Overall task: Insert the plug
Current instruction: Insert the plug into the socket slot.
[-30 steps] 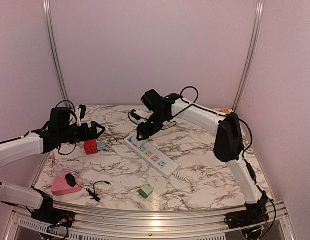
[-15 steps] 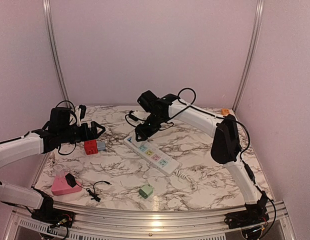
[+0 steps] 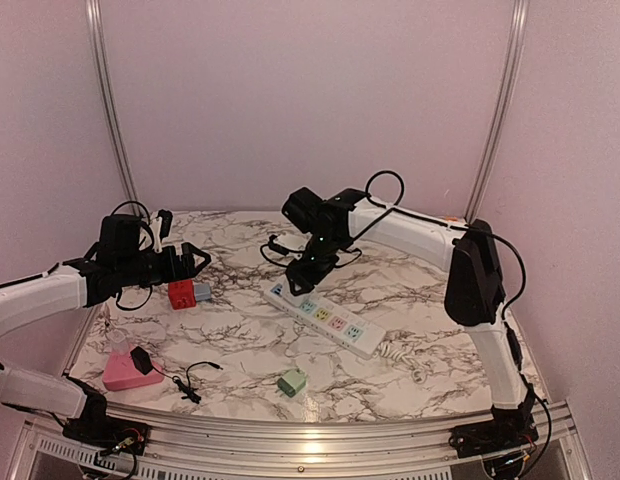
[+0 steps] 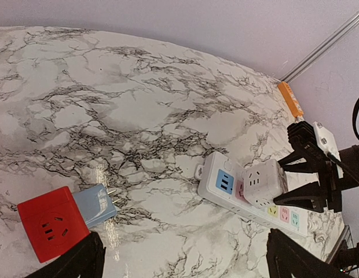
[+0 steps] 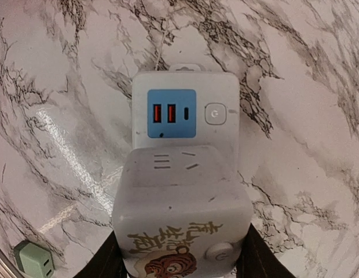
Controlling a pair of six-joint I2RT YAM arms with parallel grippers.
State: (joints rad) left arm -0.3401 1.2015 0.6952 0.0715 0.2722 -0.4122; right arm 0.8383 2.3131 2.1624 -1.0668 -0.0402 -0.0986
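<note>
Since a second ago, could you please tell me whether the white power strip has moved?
Yes. The white power strip has slid to the right in the top view, away from the red cube adapter, which has not moved.

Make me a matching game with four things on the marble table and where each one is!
Things:
1. white cube plug adapter
2. red cube socket
3. small green plug
4. pink flat block

Places:
A. near the front edge, in the middle
B. held by the right gripper, over the white power strip
C. front left, with a black piece on top
D. left side, beside the open left gripper, touching a grey-blue plug

Pairs: 1-B, 2-D, 3-A, 4-C
</note>
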